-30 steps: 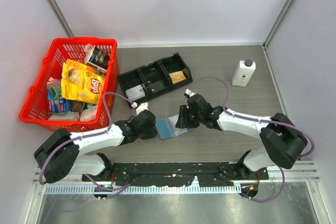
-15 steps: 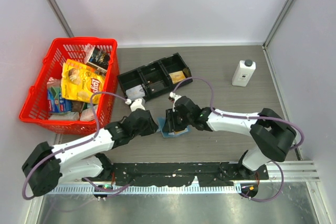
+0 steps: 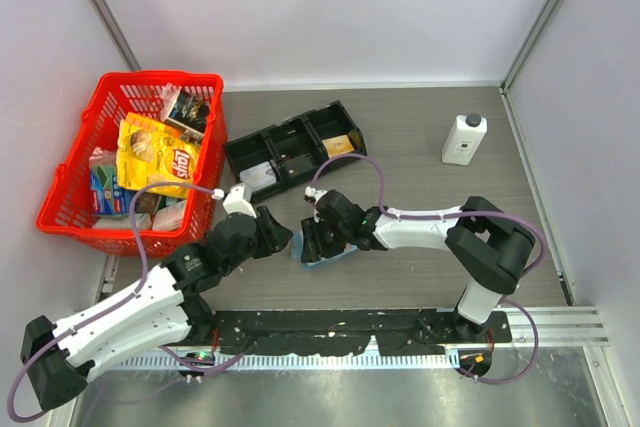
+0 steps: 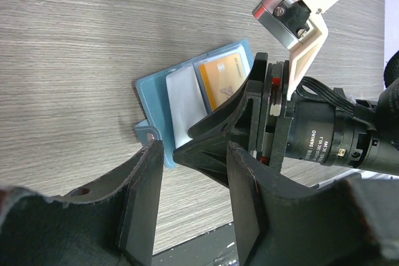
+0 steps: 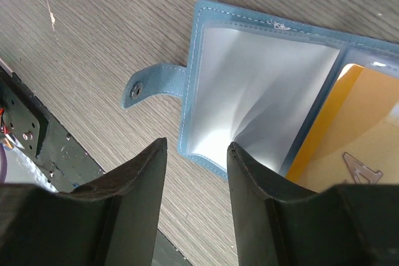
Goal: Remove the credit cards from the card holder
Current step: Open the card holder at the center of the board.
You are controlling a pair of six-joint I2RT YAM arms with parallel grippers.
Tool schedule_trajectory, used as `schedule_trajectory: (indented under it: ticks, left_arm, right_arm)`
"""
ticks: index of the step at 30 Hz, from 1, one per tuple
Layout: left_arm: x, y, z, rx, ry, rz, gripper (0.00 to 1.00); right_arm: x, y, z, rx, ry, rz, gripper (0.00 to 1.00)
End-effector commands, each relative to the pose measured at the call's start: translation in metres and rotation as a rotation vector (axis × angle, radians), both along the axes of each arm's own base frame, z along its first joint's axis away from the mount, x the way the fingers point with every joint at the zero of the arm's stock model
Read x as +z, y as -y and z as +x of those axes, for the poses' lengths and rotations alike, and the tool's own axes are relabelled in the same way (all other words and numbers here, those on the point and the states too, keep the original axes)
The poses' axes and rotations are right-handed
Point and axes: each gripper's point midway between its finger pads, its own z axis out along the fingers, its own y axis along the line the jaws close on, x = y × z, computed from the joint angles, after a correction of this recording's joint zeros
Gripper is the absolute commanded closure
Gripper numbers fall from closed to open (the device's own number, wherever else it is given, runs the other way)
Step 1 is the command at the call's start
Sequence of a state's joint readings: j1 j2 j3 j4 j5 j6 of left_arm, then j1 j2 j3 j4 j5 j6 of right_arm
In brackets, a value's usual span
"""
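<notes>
on the grey wood-grain table [image 3: 420, 137], the left gripper [image 3: 272, 234] had let go of the small light-blue bifold card holder [image 3: 318, 261] and drawn back, jaws spread and empty. the right gripper [image 5: 196, 147] had slid over it, jaws spread astride its edge and pinching nothing. the holder lay open just in front of the black three-compartment tray [image 3: 292, 152] with an orange credit card [image 4: 224, 79] still pocketed, so extraction looked unstarted; bare table lay right of the tray, though the grippers crowded each other.
</notes>
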State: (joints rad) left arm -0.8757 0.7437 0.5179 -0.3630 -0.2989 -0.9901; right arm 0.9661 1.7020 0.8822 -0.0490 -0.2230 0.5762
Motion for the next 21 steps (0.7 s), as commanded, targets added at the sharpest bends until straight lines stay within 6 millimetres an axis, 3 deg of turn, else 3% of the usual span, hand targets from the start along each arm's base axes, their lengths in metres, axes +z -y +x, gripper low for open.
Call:
schedule_trajectory:
  ticks: [1, 12, 21]
  left_arm:
    - [0.022, 0.006, 0.003, 0.004, 0.026, -0.063, 0.52]
    - [0.048, 0.019, 0.007, -0.013, 0.043, -0.119, 0.52]
    - [0.064, 0.019, 0.008, -0.024, 0.061, -0.114, 0.54]
  right_arm:
    - [0.014, 0.003, 0.008, -0.011, 0.068, -0.015, 0.51]
    - [0.058, -0.004, 0.014, -0.018, 0.137, 0.081, 0.5]
    - [0.058, -0.017, 0.02, -0.006, 0.157, 0.122, 0.52]
